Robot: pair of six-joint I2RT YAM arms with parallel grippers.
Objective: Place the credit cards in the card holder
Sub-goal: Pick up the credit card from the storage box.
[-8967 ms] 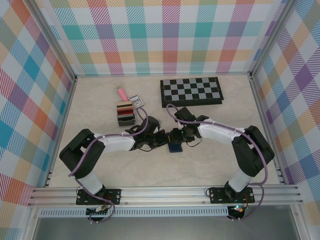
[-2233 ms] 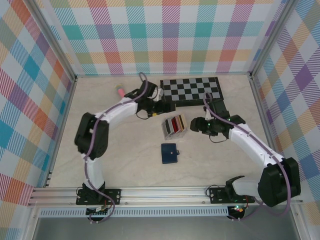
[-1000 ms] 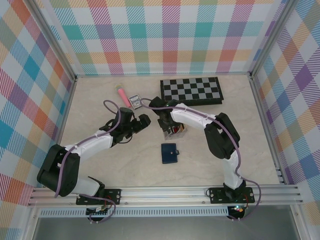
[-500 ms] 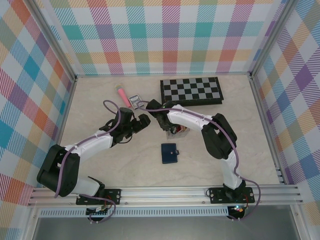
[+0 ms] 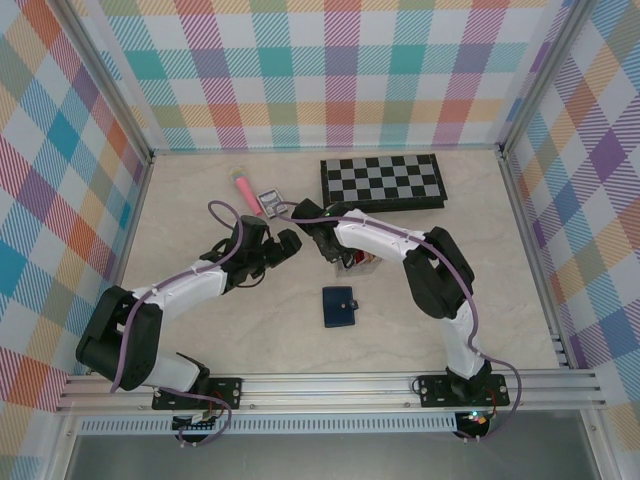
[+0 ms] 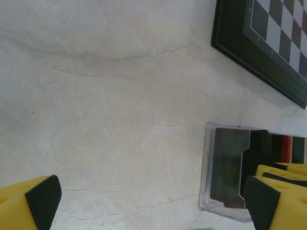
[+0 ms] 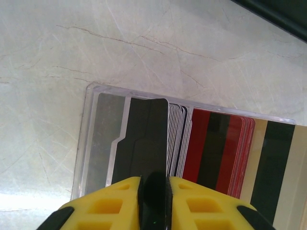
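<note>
The navy card holder point(image 5: 341, 306) lies shut on the table, near the middle. Behind it stands a clear slotted stand point(image 7: 96, 143) with the credit cards upright in it: a dark one point(image 7: 149, 136), white ones point(image 7: 178, 139) and red ones point(image 7: 237, 153). My right gripper point(image 7: 153, 184) reaches down over the stand point(image 5: 357, 263), its yellow fingers point(image 7: 110, 203) closing on the dark card's edge. My left gripper point(image 5: 287, 246) hovers open just left of the stand point(image 6: 230, 167), with nothing between its pads point(image 6: 44, 200).
A chessboard point(image 5: 380, 181) lies at the back of the table, its edge point(image 6: 268, 48) also in the left wrist view. A pink object point(image 5: 243, 187) and a small printed box point(image 5: 268, 200) sit at the back left. Metal frame rails border the table.
The right gripper's jaws are closing on the dark card in the stand. The left arm has opened its gripper and moved to the left.
</note>
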